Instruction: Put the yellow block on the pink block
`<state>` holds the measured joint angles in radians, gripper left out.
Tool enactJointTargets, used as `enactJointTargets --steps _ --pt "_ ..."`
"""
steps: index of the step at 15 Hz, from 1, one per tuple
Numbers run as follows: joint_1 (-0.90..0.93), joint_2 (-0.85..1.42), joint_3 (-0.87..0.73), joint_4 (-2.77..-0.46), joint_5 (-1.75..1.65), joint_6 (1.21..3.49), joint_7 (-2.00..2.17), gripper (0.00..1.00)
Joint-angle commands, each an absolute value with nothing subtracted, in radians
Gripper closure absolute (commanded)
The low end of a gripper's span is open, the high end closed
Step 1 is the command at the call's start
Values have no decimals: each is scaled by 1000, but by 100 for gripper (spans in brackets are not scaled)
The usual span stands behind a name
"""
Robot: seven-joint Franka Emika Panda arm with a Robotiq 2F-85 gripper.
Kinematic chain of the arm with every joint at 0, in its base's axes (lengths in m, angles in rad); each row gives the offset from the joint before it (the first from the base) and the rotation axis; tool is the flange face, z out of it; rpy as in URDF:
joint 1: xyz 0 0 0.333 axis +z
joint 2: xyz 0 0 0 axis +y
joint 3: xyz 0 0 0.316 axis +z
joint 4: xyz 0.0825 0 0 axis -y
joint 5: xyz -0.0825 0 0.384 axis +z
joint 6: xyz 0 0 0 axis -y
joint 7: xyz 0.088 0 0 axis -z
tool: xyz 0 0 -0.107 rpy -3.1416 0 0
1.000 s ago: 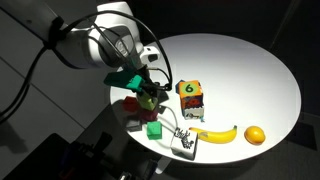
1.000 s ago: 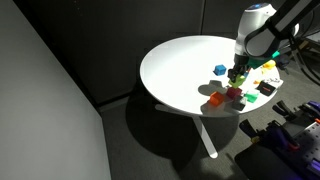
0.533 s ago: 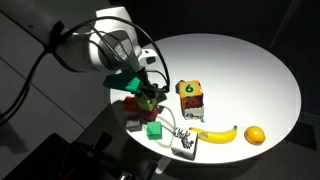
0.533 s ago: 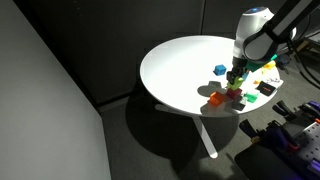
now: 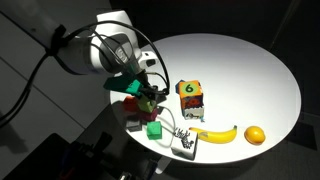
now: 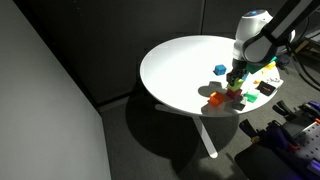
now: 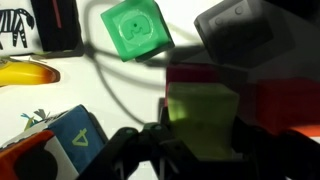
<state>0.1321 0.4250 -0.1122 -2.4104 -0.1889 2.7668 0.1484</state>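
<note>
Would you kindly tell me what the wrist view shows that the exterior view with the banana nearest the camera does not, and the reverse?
The wrist view shows more closely the small lime-yellow cube between the fingers of the gripper, the magenta-pink cube just beyond it, and a zebra picture. Only the exterior view shows the round yellow fruit, the whole white round table and the robot arm. Both show the yellow banana and the saturated green cube.

Block (image 7: 203,118) in pincer (image 7: 195,142), over another block (image 7: 192,76)
</note>
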Motion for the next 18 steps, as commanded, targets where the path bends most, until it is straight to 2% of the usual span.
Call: enactJointTargets --steps 1,6,7,8,10,13,18 --pt "145 426 -129 -2414 -206 2784 171 72" --pt "143 428 -129 -2414 -204 2782 169 72" --pt "143 428 -129 -2415 -203 2781 169 59" --pt "148 430 -133 -2415 -209 2781 173 31" --pt "148 432 -133 -2415 -209 2781 171 22" --pt "146 428 -131 -2421 -206 2784 165 1" --pt "126 396 -106 -2446 -184 2797 138 0"
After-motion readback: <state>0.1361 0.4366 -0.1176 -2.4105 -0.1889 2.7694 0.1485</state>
